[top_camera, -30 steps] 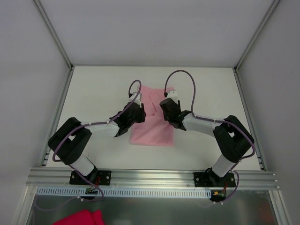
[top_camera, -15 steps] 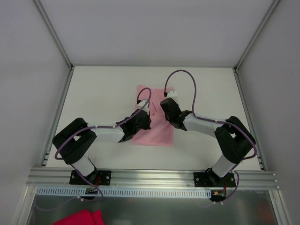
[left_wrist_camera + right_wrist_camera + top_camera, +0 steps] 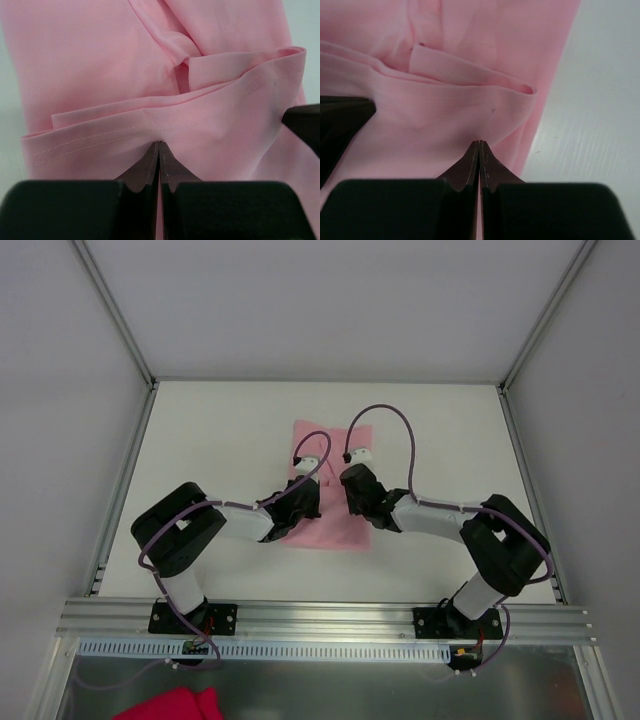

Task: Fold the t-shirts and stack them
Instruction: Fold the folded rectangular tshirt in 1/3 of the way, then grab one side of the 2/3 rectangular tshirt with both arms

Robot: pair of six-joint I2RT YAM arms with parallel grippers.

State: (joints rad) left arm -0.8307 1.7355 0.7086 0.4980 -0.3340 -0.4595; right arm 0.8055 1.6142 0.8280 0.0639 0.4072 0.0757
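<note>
Two grippers are clenched on the pale pink t-shirt point(image 3: 325, 445), which lies lengthwise at the middle of the white bench point(image 3: 220, 440), narrowed into a long panel with its sides apparently turned in. The left gripper point(image 3: 159, 146) is seen with its jaws pressed fully together on a stitched hem point(image 3: 100, 142), and the right gripper point(image 3: 479, 145) is shut in the same way on the same edge, further toward the shirt's right border. Between the two pinches the thin fabric is drawn up into a low ridge across the panel, and more of the shirt is spread flat beyond it. The edge appears to be held at two spaced points so that the already folded shirt can be dragged and turned on the bench. The crosswise fold is judged to be already laid down, with the hem lying over the panel. A slip of such soft cloth out of either pinch is the likely risk. No bin, tray or basket is visible, so nothing can be said to be contained. A deep magenta cloth point(image 3: 170, 706) is partly seen below the near rail, well apart from the shirt.
</note>
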